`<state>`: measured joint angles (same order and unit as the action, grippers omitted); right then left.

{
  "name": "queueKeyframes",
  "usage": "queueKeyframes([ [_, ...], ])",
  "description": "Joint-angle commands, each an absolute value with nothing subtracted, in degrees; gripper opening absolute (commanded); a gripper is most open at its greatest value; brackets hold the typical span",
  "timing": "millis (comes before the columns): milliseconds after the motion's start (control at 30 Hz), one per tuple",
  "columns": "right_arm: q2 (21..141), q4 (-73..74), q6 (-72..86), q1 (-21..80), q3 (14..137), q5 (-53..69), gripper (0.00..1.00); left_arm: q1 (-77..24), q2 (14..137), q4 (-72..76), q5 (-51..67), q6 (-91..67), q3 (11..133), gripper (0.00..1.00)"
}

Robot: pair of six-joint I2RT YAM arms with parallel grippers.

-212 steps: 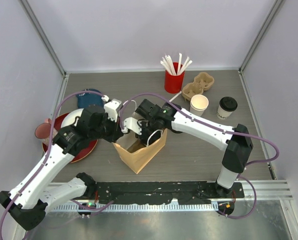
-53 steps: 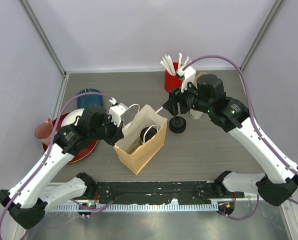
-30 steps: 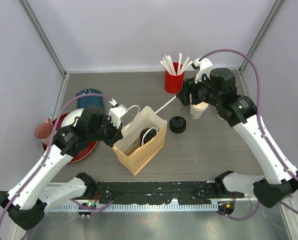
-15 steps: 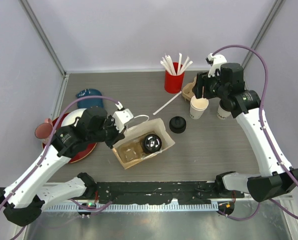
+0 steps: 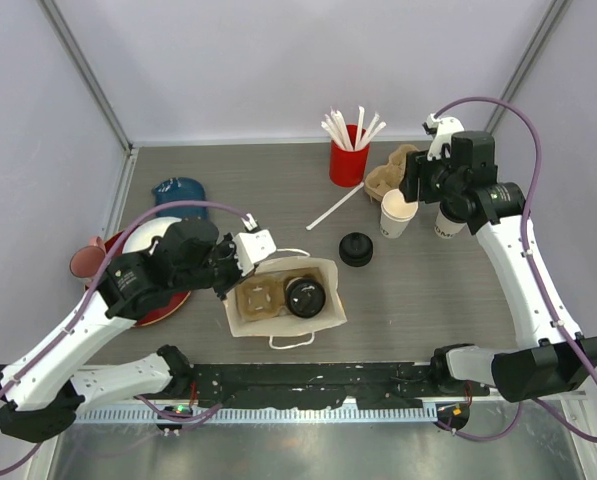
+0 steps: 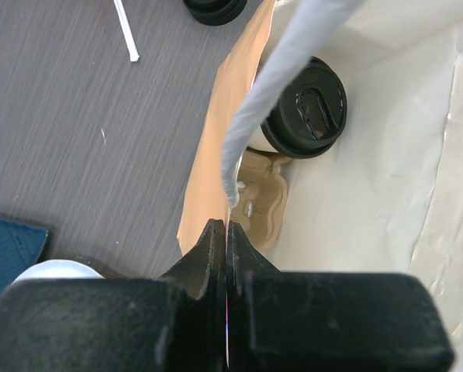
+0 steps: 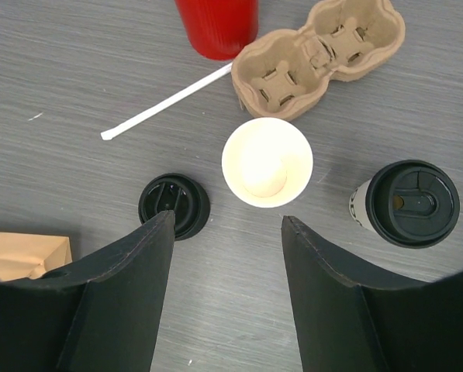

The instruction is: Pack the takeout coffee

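Observation:
One takeout coffee [image 5: 305, 297] [image 6: 305, 108], a white cup with a black sip lid, sits inside the brown paper bag [image 5: 323, 315] [image 6: 215, 139] in one side of a cardboard carrier [image 5: 258, 300] [image 6: 264, 203]. My left gripper [image 5: 236, 268] [image 6: 226, 232] is shut on the bag's rim by the white handle. A second lidded coffee [image 5: 446, 222] [image 7: 412, 203] stands at the right, partly hidden by my right arm in the top view. My right gripper [image 5: 415, 188] [image 7: 226, 219] hangs open above the table, near the lidless white cup [image 5: 398, 212] [image 7: 267, 161], holding nothing.
A stack of black lids [image 5: 355, 248] [image 7: 174, 204] lies between bag and cups. At the back stand a red cup of straws [image 5: 348, 160] [image 7: 215, 23] and a second cardboard carrier [image 5: 396, 172] [image 7: 320, 54]; a loose straw [image 5: 336, 207] [image 7: 165, 101] lies nearby. A red plate [image 5: 168, 300] sits at the left.
The bag has turned and stands upright, its mouth facing up, with my left gripper nearer the front. My right arm swung back and right, over the cups.

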<state>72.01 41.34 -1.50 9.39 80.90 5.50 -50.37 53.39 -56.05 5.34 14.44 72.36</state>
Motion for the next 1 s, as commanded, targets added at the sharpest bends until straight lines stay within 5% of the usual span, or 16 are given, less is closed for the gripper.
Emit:
queueKeyframes([
  [0,71.0,40.3,-3.8,8.6,80.2,5.7,0.63,-51.2,52.7,-54.9,4.4,16.3,74.6,0.0],
  [967,87.5,46.7,-32.4,-6.3,83.2,8.0,0.56,-51.2,51.4,-53.5,6.5,10.2,71.9,0.0],
])
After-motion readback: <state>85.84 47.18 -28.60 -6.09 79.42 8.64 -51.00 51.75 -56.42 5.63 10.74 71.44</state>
